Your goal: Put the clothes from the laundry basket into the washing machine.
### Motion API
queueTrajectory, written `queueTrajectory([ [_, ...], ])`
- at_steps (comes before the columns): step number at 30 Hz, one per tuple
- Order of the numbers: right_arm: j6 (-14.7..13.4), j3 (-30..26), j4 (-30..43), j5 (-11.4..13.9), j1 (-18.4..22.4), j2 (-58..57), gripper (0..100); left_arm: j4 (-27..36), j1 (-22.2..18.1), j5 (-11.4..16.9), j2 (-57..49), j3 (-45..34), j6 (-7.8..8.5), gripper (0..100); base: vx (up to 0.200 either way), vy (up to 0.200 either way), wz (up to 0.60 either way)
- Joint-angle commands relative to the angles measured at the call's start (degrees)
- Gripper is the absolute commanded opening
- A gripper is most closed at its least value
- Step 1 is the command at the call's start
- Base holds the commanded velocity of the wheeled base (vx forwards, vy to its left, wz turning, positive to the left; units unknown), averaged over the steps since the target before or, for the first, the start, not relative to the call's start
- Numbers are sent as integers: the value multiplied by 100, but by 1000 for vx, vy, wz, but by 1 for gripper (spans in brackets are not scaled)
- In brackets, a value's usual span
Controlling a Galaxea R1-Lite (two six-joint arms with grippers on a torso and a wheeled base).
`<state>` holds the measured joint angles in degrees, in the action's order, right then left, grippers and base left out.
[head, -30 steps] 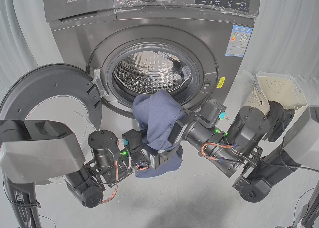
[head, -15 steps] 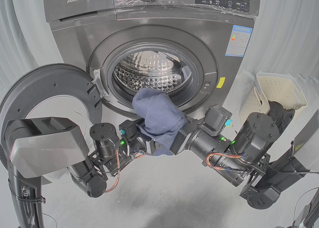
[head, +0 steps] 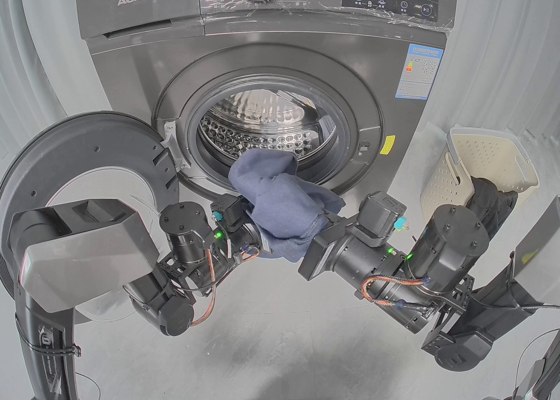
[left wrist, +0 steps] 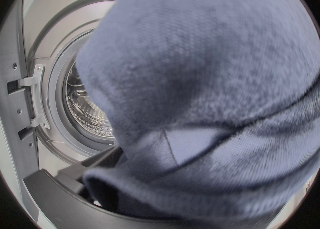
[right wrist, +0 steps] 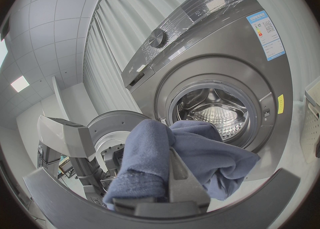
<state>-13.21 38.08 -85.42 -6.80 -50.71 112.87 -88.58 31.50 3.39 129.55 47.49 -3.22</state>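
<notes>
Now we have brought the blue garment (head: 280, 200) forward to the lip of the washing machine (head: 140, 69) drum (head: 262, 121); right gripper (right wrist: 156, 164) looks clamped on it, left gripper (head: 259, 236) is buried in cloth, so we cannot tell; pushing inside comes next

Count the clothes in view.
2: a blue garment at the opening of the washer, and a black garment draped over the rim of the basket. More may be hidden inside it.

A slate-blue fleecy knitted garment (left wrist: 206, 82) bulks close up, covering part of the round opening of a dark grey metal washing machine (left wrist: 50, 16), whose shiny perforated steel drum (left wrist: 85, 112) shows beside the cloth.
</notes>
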Motion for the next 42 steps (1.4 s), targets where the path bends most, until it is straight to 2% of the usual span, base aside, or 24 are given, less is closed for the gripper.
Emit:
queueTrajectory([
  [1, -14, -29, 8, -40, 0, 7, 0, -10, -12, -66, 0, 128, -30, 0, 0, 0, 0],
  [3, -32, -55, 8, -49, 0, -37, 0, -10, -48, -277, 53, 269, -126, 0, 0, 0, 0],
  [5, -32, -82, 8, -49, 0, -46, 0, -10, -74, -330, 70, 304, -144, 0, 0, 0, 0],
  [6, -32, -222, -1, -49, 44, -143, 0, -10, -206, -506, 70, 498, -223, 0, 0, 0, 0],
  [9, -32, -425, -1, -49, 97, -283, 0, -10, -320, -532, 9, 559, -249, 0, 0, 0, 0],
  [15, -41, -952, -27, -40, 501, -275, 0, -10, -390, -532, -457, 295, -355, 0, 0, 0, 0],
  [23, -32, -952, -1, -40, 738, 182, 0, -19, -127, -497, -1213, -355, -355, 0, 0, 0, 0],
  [32, -41, -583, -89, -40, 712, 490, 0, -28, 251, -444, -1819, -1128, -346, 0, 0, 0, 0],
  [36, -32, -653, -80, -49, 677, 411, 0, -37, 330, -453, -1916, -1199, -355, 0, 0, 0, 0],
  [37, -32, -715, -89, -49, 659, 349, 100, -37, 339, -453, -1942, -1207, -355, 0, 0, 0, 0],
  [41, 73, -1189, -80, 30, 677, -160, 100, -37, 401, -462, -2127, -1339, -346, 0, 0, 0, 0],
  [42, 223, -1541, 8, 118, 729, -556, 100, -37, 436, -444, -2338, -1524, -346, 0, 0, 0, 0],
])
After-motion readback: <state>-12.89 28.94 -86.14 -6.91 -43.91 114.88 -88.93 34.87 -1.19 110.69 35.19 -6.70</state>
